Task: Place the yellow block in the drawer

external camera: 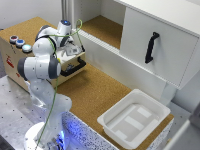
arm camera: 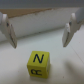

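Hiding the drawer (external camera: 75, 65): arm; yellow block (arm camera: 38, 64) below parted fingers (arm camera: 8, 31).

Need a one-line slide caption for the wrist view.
Wrist view: open gripper poised over the yellow block, lettered "N" and "R", lying on a pale surface, fingers apart and not touching it.

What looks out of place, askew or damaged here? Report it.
Nothing looks damaged or spilled. The yellow block sits turned at an angle to the open pincer, whose fingers stand either side above it. The drawer is pulled out, and the white bin sits skewed on the cork, near its edge.
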Robot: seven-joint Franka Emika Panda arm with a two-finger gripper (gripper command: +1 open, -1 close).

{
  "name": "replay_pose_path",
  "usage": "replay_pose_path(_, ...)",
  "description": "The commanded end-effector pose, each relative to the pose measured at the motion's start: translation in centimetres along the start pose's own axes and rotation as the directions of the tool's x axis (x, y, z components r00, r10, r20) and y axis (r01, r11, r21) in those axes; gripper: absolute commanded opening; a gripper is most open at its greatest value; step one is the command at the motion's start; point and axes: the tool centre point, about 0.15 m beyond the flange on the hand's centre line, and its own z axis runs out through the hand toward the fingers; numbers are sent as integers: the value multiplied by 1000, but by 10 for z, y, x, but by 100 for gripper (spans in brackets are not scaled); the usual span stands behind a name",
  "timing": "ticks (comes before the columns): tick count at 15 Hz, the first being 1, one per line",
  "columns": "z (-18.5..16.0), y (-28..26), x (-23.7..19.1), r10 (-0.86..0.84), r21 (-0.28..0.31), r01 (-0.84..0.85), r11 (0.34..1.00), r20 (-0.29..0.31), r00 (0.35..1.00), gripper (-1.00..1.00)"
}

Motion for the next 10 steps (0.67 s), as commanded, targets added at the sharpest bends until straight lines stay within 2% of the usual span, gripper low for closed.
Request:
replay_pose_path(1, -49, -21, 5, -12, -103, 12, 995, 5, 1000, 100)
replay_pose_path(3, -69, -27, 14, -48, -162, 56, 985, 48, 998, 100)
replay_pose_path(10, -70, -27, 15, -46, -164, 53, 985, 49, 998, 100)
